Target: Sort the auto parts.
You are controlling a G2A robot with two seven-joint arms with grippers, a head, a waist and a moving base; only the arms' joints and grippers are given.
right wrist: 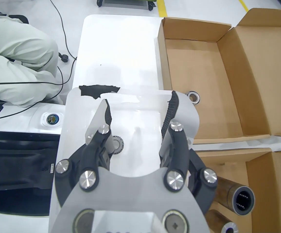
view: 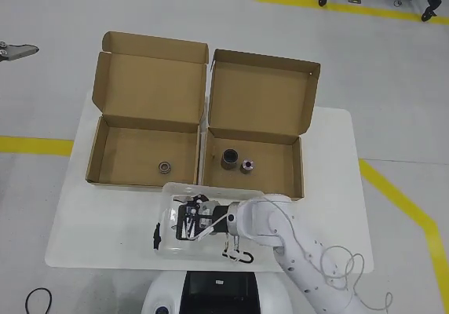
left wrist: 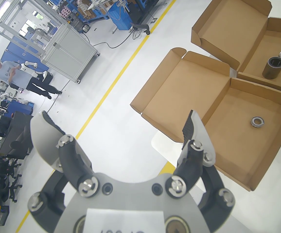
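Right gripper (right wrist: 139,100): jaws spread wide and holding nothing, poised over the clear tray (view: 179,188), where a small bearing (right wrist: 118,144) lies on the tray floor, partly hidden behind one finger. Left gripper (left wrist: 117,115): jaws also apart and empty, well away from the tray, out over the floor past the edge of the surface (view: 334,157). Just beyond the tray stand two open cardboard boxes: the left box (view: 126,157) carries one bearing ring (view: 164,166), the right box (view: 275,169) a dark sleeve (view: 229,159) with a small silver bushing (view: 246,165) just beside it.
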